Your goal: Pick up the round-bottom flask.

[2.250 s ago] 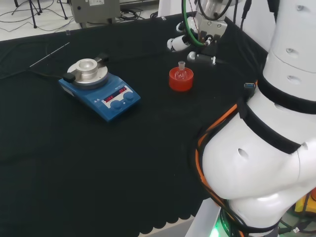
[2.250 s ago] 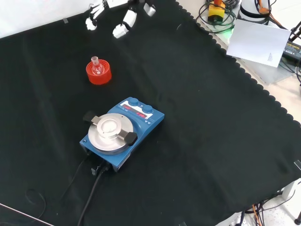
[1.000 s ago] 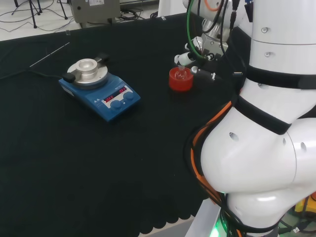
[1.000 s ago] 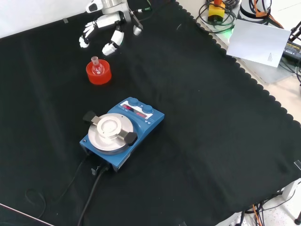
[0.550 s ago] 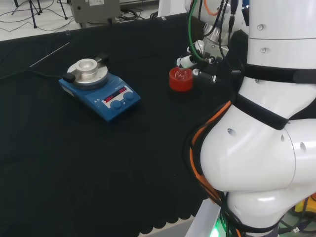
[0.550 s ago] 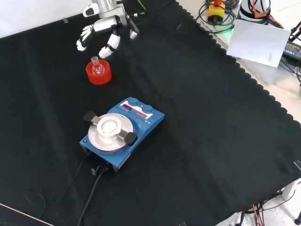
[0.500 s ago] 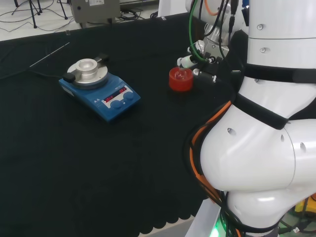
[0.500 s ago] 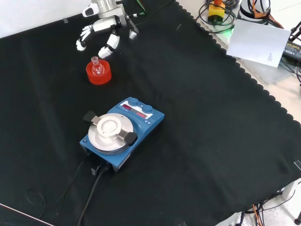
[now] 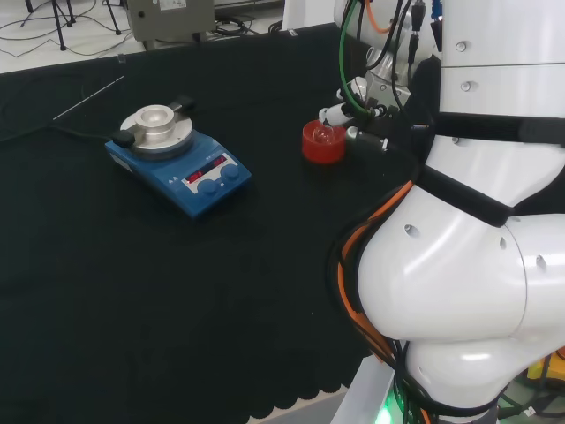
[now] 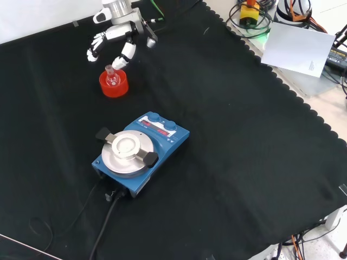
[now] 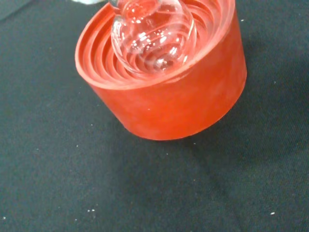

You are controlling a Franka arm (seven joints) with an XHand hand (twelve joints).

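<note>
Nothing lifted yet: flask sits in its stand, hand spread just above

I put this at the approach stage, roughly a third done by my guess. My hand (image 10: 116, 38) is near the flask (image 10: 111, 77) but has no hold on it. In the front view the fingers (image 10: 122, 56) are spread and mostly straight, so the hand is open and carrying nothing. One fingertip sits just beside the flask's neck; I can't tell if it touches. In the head view the hand (image 9: 353, 110) hangs at the far right edge of the red stand (image 9: 322, 144), again with nothing between the fingers.

Left to do, as I judge it: lower, close around the neck or bulb, lift clear of the stand.

Flask: small, clear glass, round bulb with a short straight neck, upright. The bulb (image 11: 153, 36) rests in the ribbed hollow of the red stand (image 11: 183, 104), which sits flat on the black surface (image 10: 233, 162). Looks empty, only glare on the glass. I expect it to be slippery and easy to tip out of the stand.

Blue stirrer plate (image 10: 135, 154) stands well apart, nearer the camera in the front view, not in the way.
</note>
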